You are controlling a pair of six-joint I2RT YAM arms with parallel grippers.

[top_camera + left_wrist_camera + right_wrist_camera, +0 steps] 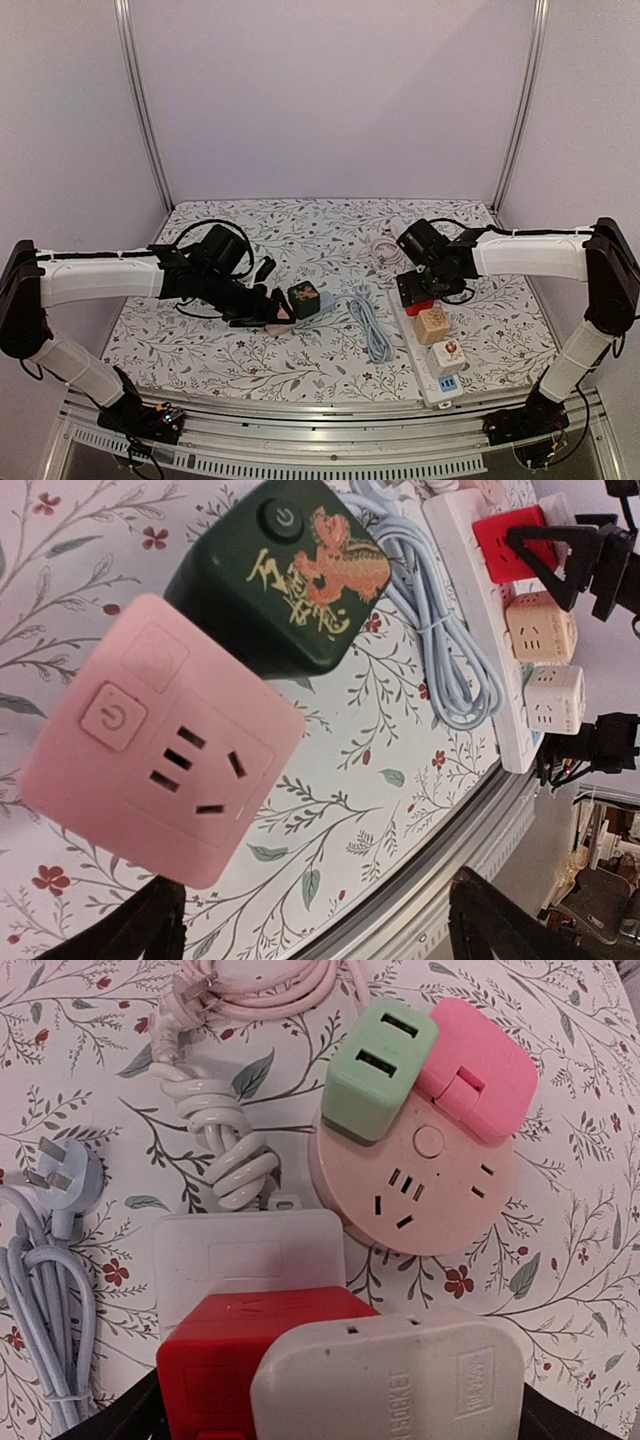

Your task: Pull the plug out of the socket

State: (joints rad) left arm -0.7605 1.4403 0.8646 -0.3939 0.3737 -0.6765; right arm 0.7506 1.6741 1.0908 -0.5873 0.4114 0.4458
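Observation:
A red cube plug [215, 1360] stands in the end of the white socket strip [425, 372]. A white adapter marked SOCKET [400, 1380] sits on top of the red cube. My right gripper [340, 1425] is down over them, jaws wide apart, one dark finger [120, 1415] on each side. I cannot make out any contact. In the top view this gripper [420, 292] covers the red cube [420, 306]. My left gripper [320, 935] is open over the table, left of the middle. A loose pink cube socket [160, 740] lies just beyond its left fingertip, not between the jaws.
A dark green cube [280, 575] lies beside the pink one. A tan cube [432, 325] and a white cube [447, 357] stand further along the strip. A coiled pale blue cable [372, 325] lies mid-table. A round pink socket [430, 1190] with green and pink adapters lies behind the strip.

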